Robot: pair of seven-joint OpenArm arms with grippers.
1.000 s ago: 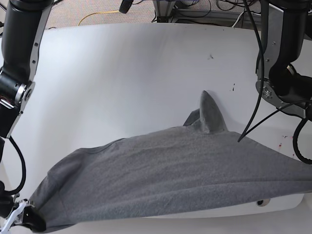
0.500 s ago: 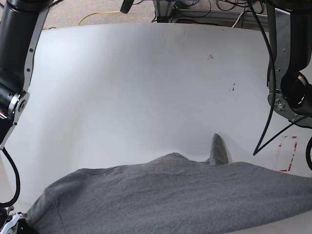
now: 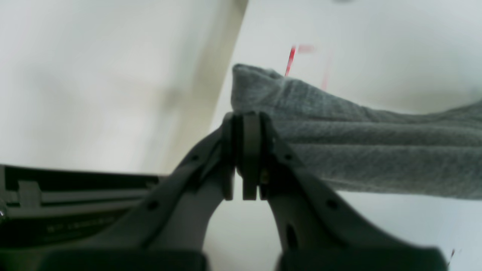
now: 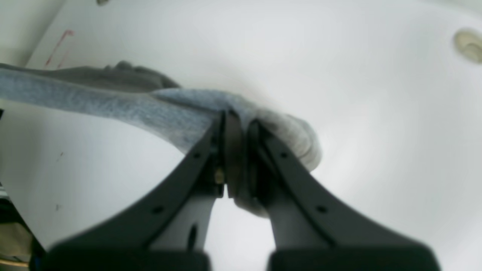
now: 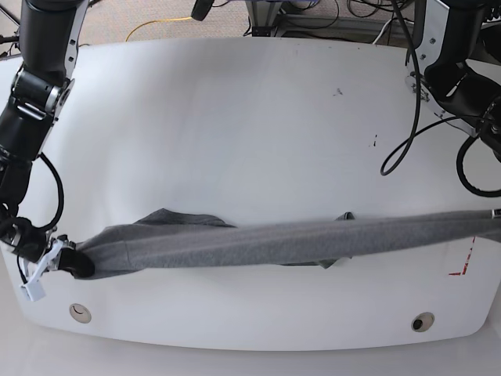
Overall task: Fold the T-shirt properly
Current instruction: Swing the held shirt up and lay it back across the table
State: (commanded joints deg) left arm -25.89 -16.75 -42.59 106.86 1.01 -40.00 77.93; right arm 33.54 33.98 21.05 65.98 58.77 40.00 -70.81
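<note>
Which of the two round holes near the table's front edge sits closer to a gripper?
The hole at the base view's left, just below the right gripper; the other hole sits farther from either.

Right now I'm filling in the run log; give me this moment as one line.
phase: stretching | heather-grey knit T-shirt: taut band between both arms above white table | left gripper: shut on shirt | right gripper: shut on shirt

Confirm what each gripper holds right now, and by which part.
Both hold the T-shirt, stretched between them: left gripper shut on one end edge, right gripper shut on the bunched opposite end.
</note>
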